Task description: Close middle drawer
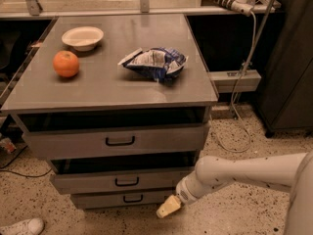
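Observation:
The middle drawer (88, 181) is the low grey front with a small black loop handle (127, 181), second of three in the grey cabinet. It stands only slightly out, with a dark gap above its front. The taller top drawer (73, 143) above it also stands a little out. The lowest drawer (98, 199) sits below, further in. My gripper (168, 207), with a yellowish tip on a white arm (244, 173) reaching in from the right, hangs low near the floor, just below and right of the middle drawer's right end, beside the lowest drawer's right end.
On the cabinet top (98, 89) lie an orange (66, 63), a white bowl (83, 37) and a blue-white chip bag (155, 62). A white shoe (22, 226) lies on the floor at lower left. Cables (243, 77) hang at the right, next to a dark cabinet (288, 72).

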You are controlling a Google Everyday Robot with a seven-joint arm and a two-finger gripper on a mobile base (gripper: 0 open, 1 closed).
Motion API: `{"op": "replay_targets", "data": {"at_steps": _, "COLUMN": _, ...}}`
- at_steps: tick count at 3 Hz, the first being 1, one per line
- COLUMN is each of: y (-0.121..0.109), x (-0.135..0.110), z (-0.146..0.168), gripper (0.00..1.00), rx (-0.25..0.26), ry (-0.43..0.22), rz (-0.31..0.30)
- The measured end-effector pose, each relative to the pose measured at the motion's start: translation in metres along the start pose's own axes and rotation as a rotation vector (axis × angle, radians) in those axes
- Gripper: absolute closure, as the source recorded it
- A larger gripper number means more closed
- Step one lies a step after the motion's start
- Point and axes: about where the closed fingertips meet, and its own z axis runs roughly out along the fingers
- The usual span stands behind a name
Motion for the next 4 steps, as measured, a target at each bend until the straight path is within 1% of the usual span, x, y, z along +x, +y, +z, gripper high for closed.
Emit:
{"op": "replay_targets", "data": {"at_steps": 3, "y": 0.000, "x": -0.001, "z": 0.001, "gripper": 0.89, "rx": 0.000, "ry": 0.002, "rz": -0.002}}
{"op": "replay_targets", "data": {"at_steps": 4, "y": -0.010, "x": -0.023, "z": -0.001, "gripper": 1.00, "rx": 0.014, "ry": -0.024, "rz": -0.005}}
